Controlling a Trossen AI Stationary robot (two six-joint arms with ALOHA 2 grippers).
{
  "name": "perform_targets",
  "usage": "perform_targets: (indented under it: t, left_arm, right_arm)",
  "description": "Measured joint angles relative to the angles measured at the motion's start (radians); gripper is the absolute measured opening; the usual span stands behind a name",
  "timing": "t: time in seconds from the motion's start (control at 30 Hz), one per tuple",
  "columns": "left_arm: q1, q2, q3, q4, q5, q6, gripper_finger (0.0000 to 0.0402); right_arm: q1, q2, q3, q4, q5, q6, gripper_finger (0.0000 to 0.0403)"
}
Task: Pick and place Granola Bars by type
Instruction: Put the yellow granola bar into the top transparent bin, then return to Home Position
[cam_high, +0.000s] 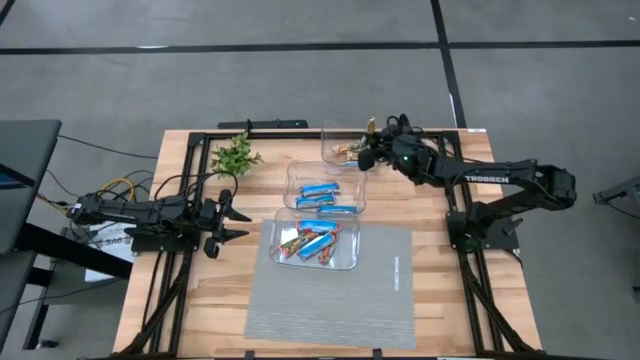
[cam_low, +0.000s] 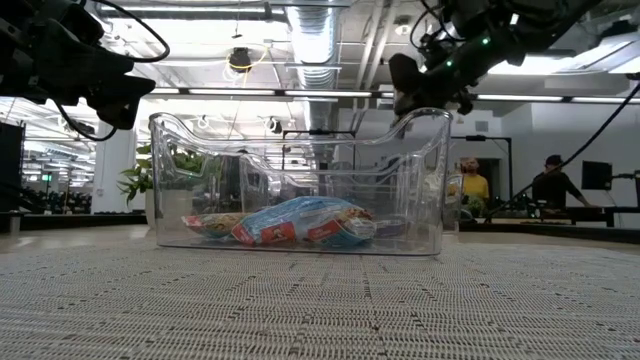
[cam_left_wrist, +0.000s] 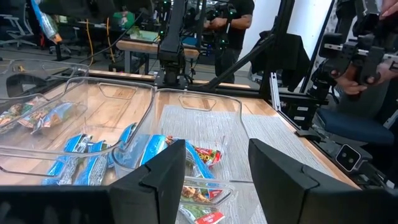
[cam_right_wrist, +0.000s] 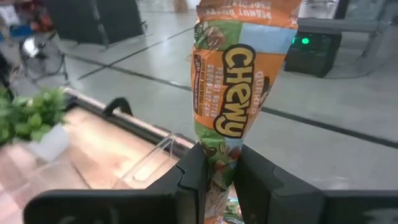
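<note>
Right pincer (cam_right_wrist: 219, 163) pinches a crinkly orange-brown wrapped bar (cam_right_wrist: 239, 81) upright over the clear far bin (cam_high: 340, 143)

Three clear bins (cam_high: 318, 240) crowd table centre; plant (cam_high: 234, 156) blocks back-left; grey mat (cam_high: 340, 300) front lies open.

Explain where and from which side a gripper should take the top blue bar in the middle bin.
Grip the blue bar across its narrow width at mid-length, coming straight down from above: it lies flat, its long axis running left-right, and the open-topped middle bin walls off the sides.
</note>
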Motion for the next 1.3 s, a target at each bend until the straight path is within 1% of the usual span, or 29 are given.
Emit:
perform_targets:
  t: [0.13,0.4,0.53,0.67,0.83,0.97,1.03,1.13,1.3]
  left_arm:
    - [0.0,0.0,0.0,0.0,0.0,0.004,0.0168]
    - [0.0,0.0,0.0,0.0,0.0,0.0,0.0168]
    - [0.0,0.0,0.0,0.0,0.0,0.003,0.0168]
    - [0.0,0.0,0.0,0.0,0.0,0.0,0.0168]
    - [0.0,0.0,0.0,0.0,0.0,0.0,0.0168]
    - [0.0,0.0,0.0,0.0,0.0,0.003,0.0168]
    - [0.0,0.0,0.0,0.0,0.0,0.0,0.0168]
    - [0.0,0.0,0.0,0.0,0.0,0.002,0.0168]
    - [0.0,0.0,0.0,0.0,0.0,0.0,0.0168]
  right_arm:
    - [0.0,0.021,0.001,-0.008,-0.045,-0.045,0.0084]
    - [-0.026,0.031,0.001,-0.007,-0.04,-0.05,0.0193]
    - [-0.04,0.028,0.001,-0.007,-0.041,-0.018,0.0234]
    - [-0.04,0.028,0.001,-0.007,-0.041,0.028,0.0249]
    - [-0.037,0.028,0.001,-0.007,-0.045,0.032,0.0249]
    - [-0.014,0.024,0.001,-0.008,-0.057,0.098,0.0249]
    - [0.0,0.015,0.001,0.003,-0.1,0.136,0.0249]
    - [0.028,-0.008,0.001,0.016,-0.21,0.15,0.0249]
    - [0.095,-0.072,0.001,0.027,-0.521,0.117,0.0249]
